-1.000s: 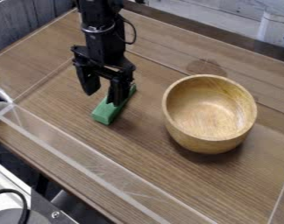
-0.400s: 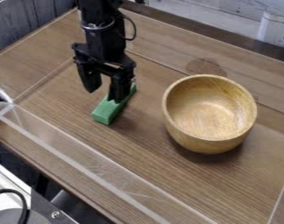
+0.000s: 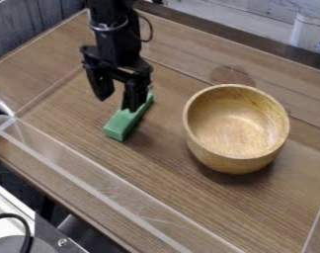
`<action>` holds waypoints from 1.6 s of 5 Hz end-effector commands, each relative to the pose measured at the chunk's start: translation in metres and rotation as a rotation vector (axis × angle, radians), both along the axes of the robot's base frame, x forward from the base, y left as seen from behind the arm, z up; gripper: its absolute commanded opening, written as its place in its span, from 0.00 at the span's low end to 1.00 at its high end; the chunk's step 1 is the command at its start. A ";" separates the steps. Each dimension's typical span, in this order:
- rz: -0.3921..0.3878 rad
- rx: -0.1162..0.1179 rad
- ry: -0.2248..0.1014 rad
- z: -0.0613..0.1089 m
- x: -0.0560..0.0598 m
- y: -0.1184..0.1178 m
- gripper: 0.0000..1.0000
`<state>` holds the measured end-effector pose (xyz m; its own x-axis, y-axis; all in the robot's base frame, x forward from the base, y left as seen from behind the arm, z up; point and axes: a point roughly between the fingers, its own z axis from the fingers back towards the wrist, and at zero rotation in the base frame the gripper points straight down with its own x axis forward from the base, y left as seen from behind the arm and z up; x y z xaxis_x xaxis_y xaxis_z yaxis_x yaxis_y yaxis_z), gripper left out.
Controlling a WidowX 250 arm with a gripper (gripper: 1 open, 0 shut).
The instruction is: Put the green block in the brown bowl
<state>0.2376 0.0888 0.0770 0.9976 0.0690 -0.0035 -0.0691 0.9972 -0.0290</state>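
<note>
Black gripper (image 3: 116,95) wide open, empty, above green block (image 3: 127,118), brown bowl (image 3: 237,126) apart

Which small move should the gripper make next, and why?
Probably lower straight down and close. The gripper is open just above the far end of the green block, which lies flat on the table, and the brown bowl is empty.

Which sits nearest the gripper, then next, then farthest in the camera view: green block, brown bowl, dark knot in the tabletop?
1. Green block, directly under the open gripper.
2. Dark knot, to its right, farther back.
3. Brown bowl, to its right; close to the knot's distance.
</note>
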 end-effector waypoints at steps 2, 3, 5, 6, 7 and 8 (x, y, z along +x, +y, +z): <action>0.003 0.027 -0.067 0.014 0.006 0.003 1.00; 0.001 0.027 -0.061 0.010 0.005 0.003 1.00; 0.014 0.017 -0.016 -0.016 0.009 0.009 1.00; 0.024 0.015 0.003 -0.026 0.010 0.011 1.00; 0.032 0.014 0.016 -0.034 0.011 0.012 1.00; 0.039 0.011 0.016 -0.035 0.012 0.012 0.00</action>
